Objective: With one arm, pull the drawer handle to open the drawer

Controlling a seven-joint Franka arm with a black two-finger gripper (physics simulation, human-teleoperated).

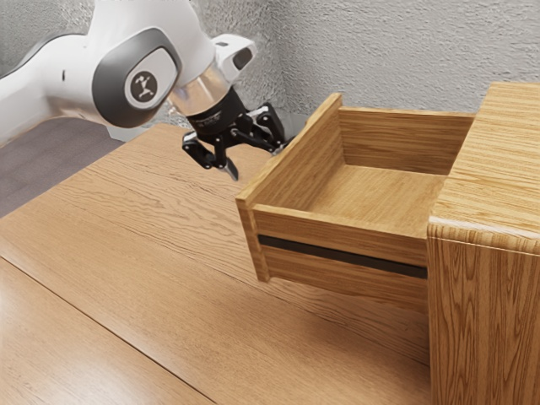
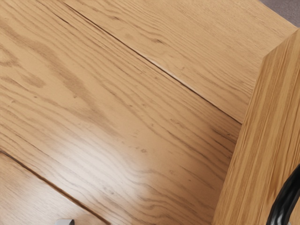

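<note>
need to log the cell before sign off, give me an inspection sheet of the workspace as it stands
surface: wooden table, plank grain with seams between the boards
job's things: drawer standing well out of the wooden cabinet; black drawer handle on its front panel
clutter: nothing seen
grippers: black gripper open, holding nothing, beside the drawer front and above the table
cables: nothing seen
surroundings: grey textured wall; grey floor past the table edge
</note>
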